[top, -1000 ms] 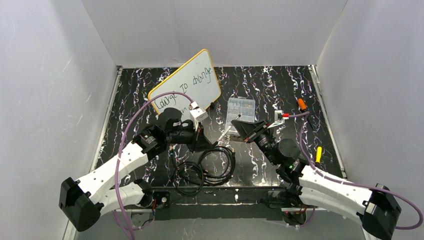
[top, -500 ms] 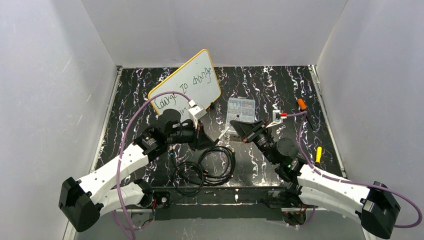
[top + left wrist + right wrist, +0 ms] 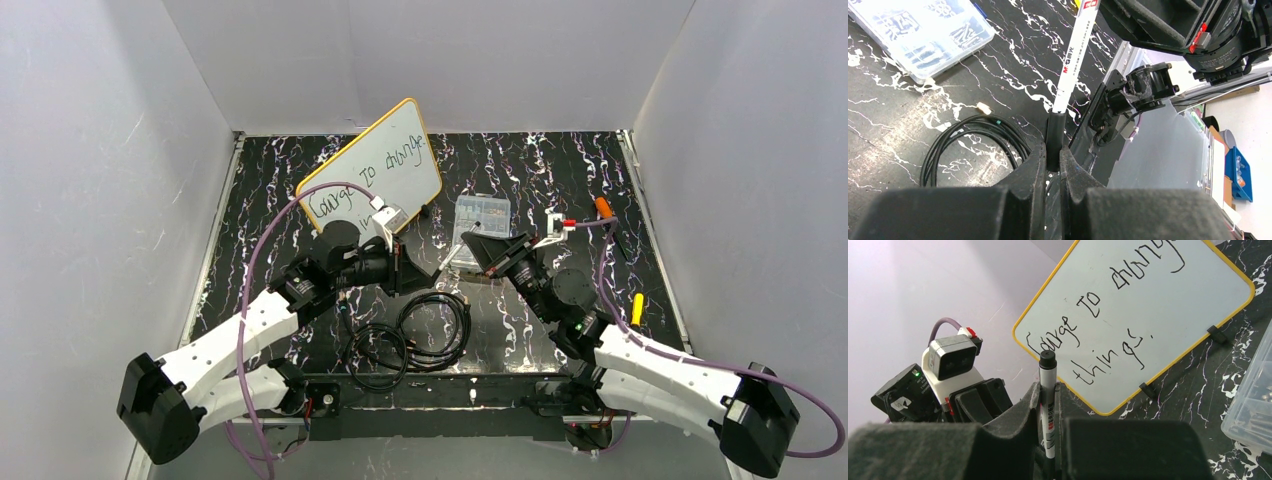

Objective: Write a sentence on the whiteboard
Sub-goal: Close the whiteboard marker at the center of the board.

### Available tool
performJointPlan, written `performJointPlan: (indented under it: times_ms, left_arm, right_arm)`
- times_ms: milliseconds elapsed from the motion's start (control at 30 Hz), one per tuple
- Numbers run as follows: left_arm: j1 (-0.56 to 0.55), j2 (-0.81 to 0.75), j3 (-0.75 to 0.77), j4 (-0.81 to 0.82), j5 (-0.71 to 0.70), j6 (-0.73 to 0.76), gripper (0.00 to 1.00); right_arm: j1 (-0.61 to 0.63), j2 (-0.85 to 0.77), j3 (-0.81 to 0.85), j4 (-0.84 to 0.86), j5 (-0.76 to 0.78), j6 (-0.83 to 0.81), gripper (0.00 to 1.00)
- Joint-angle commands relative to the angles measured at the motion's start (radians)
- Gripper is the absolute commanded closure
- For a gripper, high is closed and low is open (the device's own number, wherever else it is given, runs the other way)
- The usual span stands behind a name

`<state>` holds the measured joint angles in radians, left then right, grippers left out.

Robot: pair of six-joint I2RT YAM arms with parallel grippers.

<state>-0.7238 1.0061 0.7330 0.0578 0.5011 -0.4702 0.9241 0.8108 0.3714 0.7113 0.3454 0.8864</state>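
1. Yellow-orange rim marks the whiteboard [image 3: 392, 148], propped up at the far left of the black marbled table [image 3: 560, 170]. Its long axis runs from near left to far right, and its written face tilts toward the arms. The sentence [image 3: 365, 178] follows that axis. "Courage to change" is legible, and the lower line is partly hidden behind the left arm.
2. At the left wrist, the left gripper [image 3: 1053, 159] is clamped on the black cap end of a white marker [image 3: 1073, 55], which points away toward the right arm. Its barrel reads "M&G". A clear box [image 3: 923, 30] lies far left and a black cable [image 3: 968, 137] is coiled near left.
3. At the right wrist, the right gripper [image 3: 1048, 389] pinches the marker's barrel, with a black end poking past its fingertips. Beyond it the whiteboard rests on two black clips and reads "Courage to change" over "things."
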Motion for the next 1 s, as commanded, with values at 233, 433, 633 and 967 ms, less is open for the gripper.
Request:
performJointPlan:
  times_ms: [233, 433, 633, 967]
  left_arm:
    - [0.003, 0.031, 0.092, 0.137, -0.073, 0.015, 1.0]
    - [0.004, 0.027, 0.084, 0.138, -0.118, 0.034, 1.0]
    - [0.003, 0.042, 0.105, 0.17, -0.164, 0.019, 1.0]
    - [0.003, 0.081, 0.132, 0.241, -0.214, -0.005, 1.0]
  right_arm:
    - [0.016, 0.031, 0.083, -0.221, -0.096, 0.039, 0.99]
    - [0.016, 0.034, 0.114, -0.277, -0.086, 0.092, 0.99]
    - [0.023, 0.063, 0.112, -0.288, -0.088, 0.103, 0.99]
    - [0.039, 0.094, 0.107, -0.294, -0.092, 0.113, 0.99]
